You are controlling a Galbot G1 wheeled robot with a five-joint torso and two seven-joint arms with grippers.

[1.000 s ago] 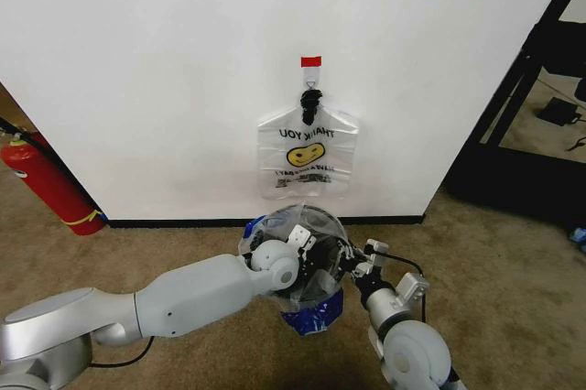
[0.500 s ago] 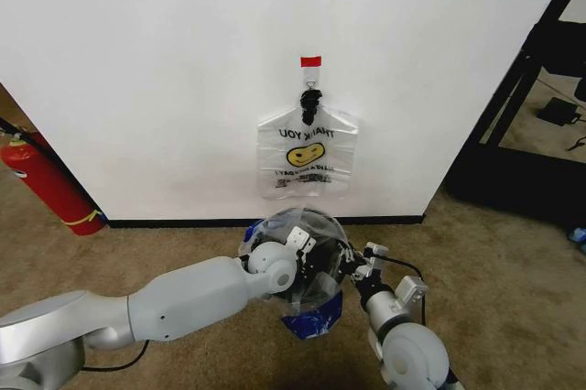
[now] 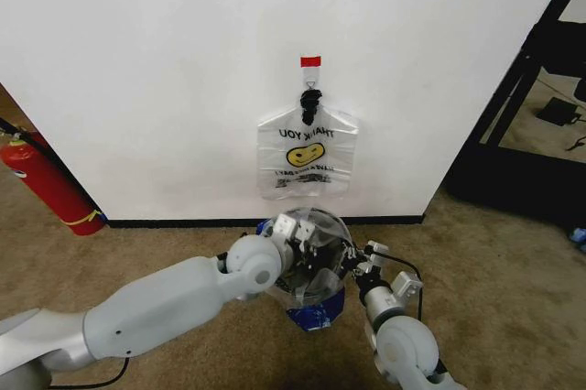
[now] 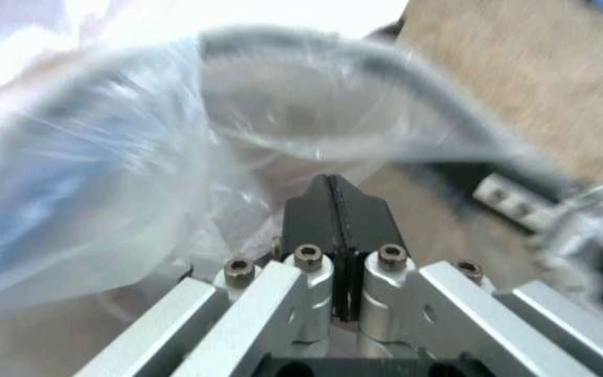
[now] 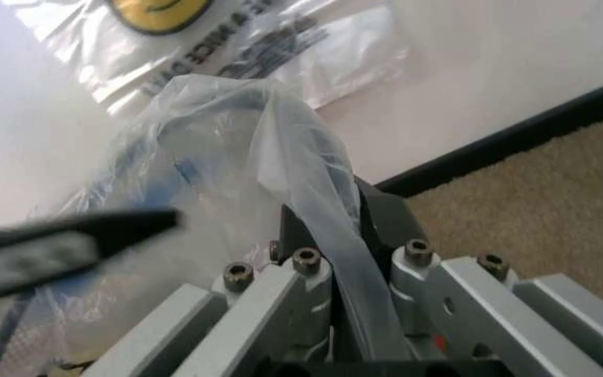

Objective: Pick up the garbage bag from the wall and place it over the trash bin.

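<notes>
Translucent plastic is being stretched over the trash bin (image 3: pixel 309 266), which is standing on the carpet just in front of the wall (image 3: pixel 165 70). In the head view, the clear garbage bag (image 3: pixel 311 309) is draping over the bin's rim and down its near side. The left gripper (image 3: pixel 306 245) is reaching in at the bin's rim from the left, and the right gripper (image 3: pixel 359 266) is sitting at the rim's right side. On the wall above the bin a second smiley bag (image 3: pixel 307 154) is hanging from a black hook (image 3: pixel 310 97) under a red tape strip (image 3: pixel 311 61), and a red fire extinguisher (image 3: pixel 48 184) is leaning well off to the bin's left.

In the left wrist view, the left gripper (image 4: pixel 333 206) is showing its dark fingers (image 4: pixel 307 216) pressed flat together, with the film billowing just beyond them; I cannot tell whether any plastic is caught between them.

In the right wrist view, the right gripper (image 5: pixel 335 236) is pinching a fold of the garbage bag (image 5: pixel 217 141), a strip of film running down between its fingers (image 5: pixel 385 216).

My judgement is that the placing step is under way. The next move probably calls for spreading the bag's mouth around the rim before letting go.
</notes>
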